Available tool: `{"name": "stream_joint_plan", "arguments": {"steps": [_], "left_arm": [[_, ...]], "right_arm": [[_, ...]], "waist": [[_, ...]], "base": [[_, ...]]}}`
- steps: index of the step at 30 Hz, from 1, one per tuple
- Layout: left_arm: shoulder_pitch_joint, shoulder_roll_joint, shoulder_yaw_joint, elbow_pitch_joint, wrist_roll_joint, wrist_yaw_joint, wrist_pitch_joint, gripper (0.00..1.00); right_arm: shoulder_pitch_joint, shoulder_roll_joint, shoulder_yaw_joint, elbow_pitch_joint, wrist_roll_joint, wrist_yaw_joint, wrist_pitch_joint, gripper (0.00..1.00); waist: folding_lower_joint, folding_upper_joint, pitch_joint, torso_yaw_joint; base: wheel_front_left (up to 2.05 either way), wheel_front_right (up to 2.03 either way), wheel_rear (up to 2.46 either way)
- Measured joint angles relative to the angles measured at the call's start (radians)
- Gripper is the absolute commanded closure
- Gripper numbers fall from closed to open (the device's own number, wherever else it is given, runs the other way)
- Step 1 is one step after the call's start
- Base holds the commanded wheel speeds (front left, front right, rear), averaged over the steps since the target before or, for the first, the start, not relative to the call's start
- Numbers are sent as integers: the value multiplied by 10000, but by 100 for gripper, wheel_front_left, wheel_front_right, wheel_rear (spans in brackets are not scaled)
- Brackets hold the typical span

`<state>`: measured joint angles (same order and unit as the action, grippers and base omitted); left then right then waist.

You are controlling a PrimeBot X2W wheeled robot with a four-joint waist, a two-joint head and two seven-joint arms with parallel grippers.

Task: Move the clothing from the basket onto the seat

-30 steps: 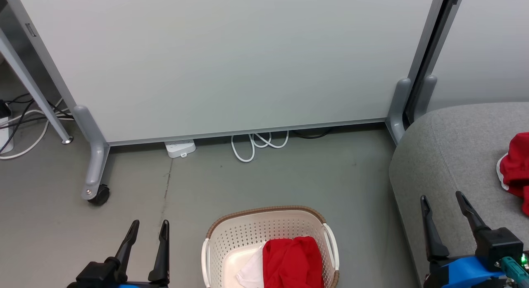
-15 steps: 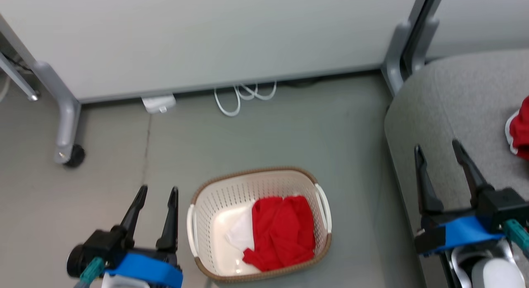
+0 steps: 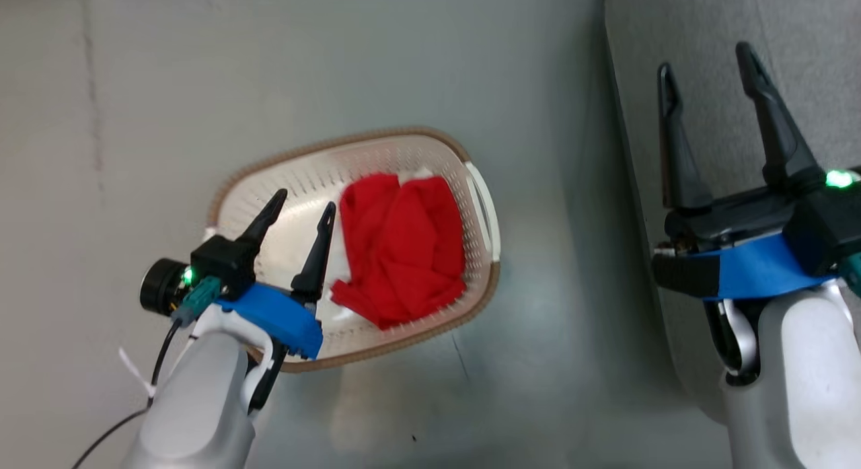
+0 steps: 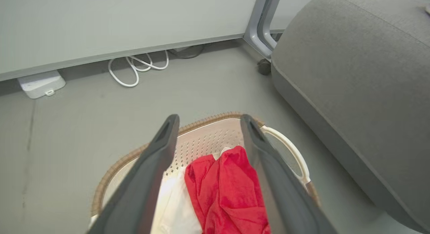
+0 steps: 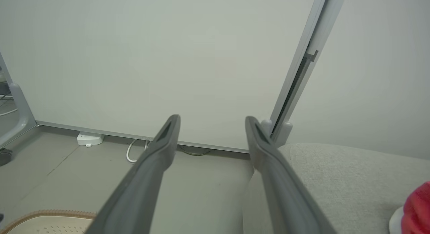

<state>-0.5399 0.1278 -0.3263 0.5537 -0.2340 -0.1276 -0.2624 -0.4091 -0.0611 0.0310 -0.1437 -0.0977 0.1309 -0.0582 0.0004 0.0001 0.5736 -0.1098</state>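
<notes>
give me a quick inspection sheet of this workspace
surface: grey floor with a faint crack line
job's things: basket on the floor holding one red garment; second red garment on the grey seat
clutter: nothing seen
pincers: left pincer open above the basket; right pincer open above the seat edge
cables: looped white cord beside a power strip by the panel's foot
surroundings: pale panel on a grey wheeled leg

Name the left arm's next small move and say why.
Probably ease the left gripper down along its fingers onto the red garment until they straddle a fold. The gripper is open and empty above the basket. Its wrist view frames the bunched cloth between the fingers, and nothing is grasped yet.
</notes>
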Motion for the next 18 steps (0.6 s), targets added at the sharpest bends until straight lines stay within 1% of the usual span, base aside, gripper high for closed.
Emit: {"name": "stream_joint_plan", "arguments": {"steps": [5, 9, 12, 18], "left_arm": [[-1267, 54, -794, 1655, -316, 0, 148, 0], [-2176, 36, -1076, 2637, -462, 0, 196, 0], [-2575, 36, -1346, 3386, -433, 0, 247, 0], [-3315, -107, -1488, 4612, -600, 0, 366, 0]], "right_arm": [[-507, -17, 38, -198, 29, 0, -128, 0], [-597, -4, 50, -372, 38, 0, -182, 0], [-606, 13, 119, -441, 46, 0, -228, 0], [-666, 50, 318, -439, 198, 0, -389, 0]], "waist": [[0, 0, 1270, -524], [0, 0, 2093, -913], [0, 0, 2576, -1179], [-1, 0, 3302, -1614]], "base": [[0, 0, 0], [0, 0, 0], [0, 0, 0], [0, 0, 0]]}}
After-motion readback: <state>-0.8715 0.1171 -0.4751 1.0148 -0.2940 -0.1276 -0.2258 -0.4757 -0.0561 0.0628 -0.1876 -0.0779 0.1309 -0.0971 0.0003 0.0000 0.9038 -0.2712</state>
